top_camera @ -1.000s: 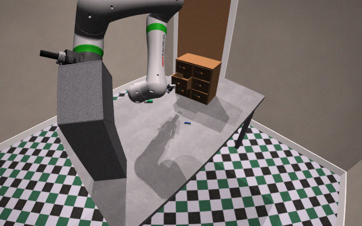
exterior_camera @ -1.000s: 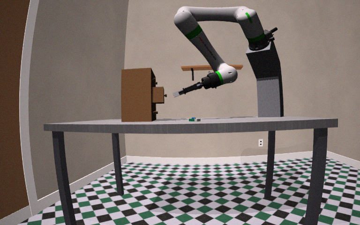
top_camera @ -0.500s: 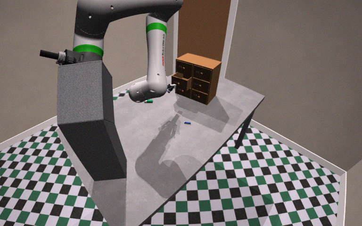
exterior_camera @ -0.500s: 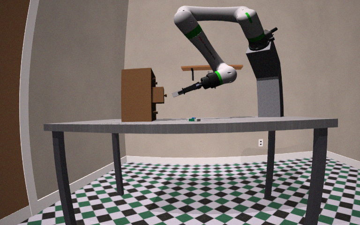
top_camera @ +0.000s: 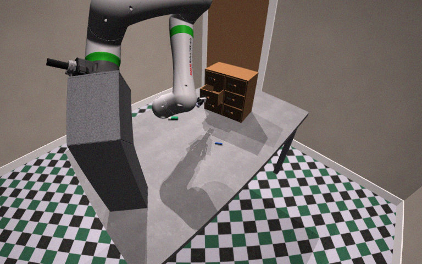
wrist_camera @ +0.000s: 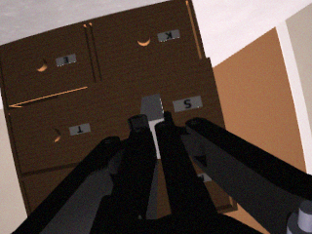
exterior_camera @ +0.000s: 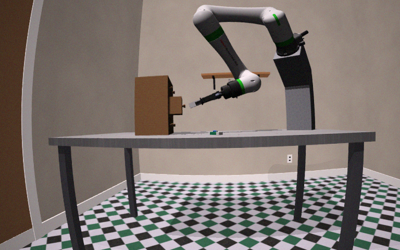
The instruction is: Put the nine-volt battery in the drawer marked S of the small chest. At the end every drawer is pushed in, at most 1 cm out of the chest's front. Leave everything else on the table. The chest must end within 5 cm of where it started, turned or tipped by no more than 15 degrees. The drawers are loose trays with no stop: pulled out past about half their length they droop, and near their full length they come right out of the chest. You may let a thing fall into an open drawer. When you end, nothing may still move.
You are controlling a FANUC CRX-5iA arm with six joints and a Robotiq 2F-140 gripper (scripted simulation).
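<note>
The gripper (exterior_camera: 191,104) is pinched fully shut on nothing, its tips just in front of the chest (top_camera: 233,70), level with the drawer marked S (top_camera: 207,94), which stands partly out. The battery's place I cannot tell: the drawer's inside is hidden, and a green-and-white piece (top_camera: 173,117) lies on the table well in front of the chest. The step looks like a push-in: meet the drawer front squarely beside its knob and press slowly and straight toward the chest, stopping at flush so the chest does not slide
</note>
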